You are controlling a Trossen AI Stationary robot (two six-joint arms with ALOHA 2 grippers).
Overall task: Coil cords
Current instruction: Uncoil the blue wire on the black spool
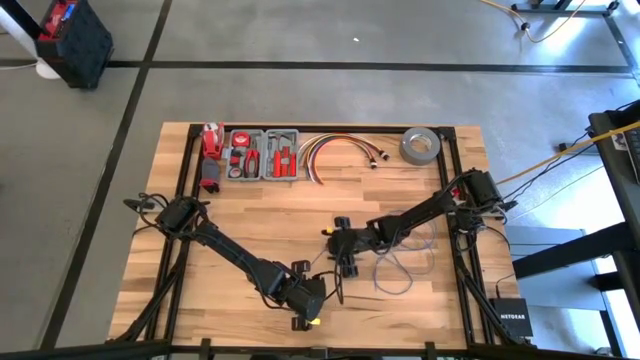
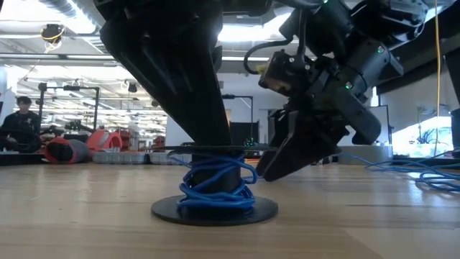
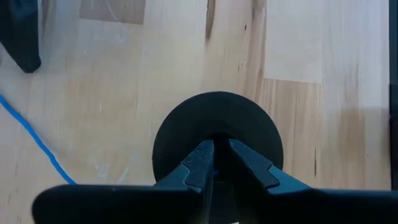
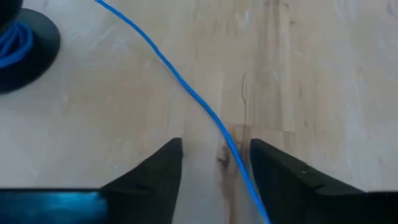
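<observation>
Here the table [image 1: 250, 215] has bare wood around the work, with the tools well apart at the far edge, so there is room to swing. The left gripper [image 3: 216, 163] is clenched on the spool [image 2: 214, 207], likely to steady it while the wire [image 4: 186, 87] winds on. The right gripper [image 4: 214, 163] stands released, astride the wire just beside the spool.
</observation>
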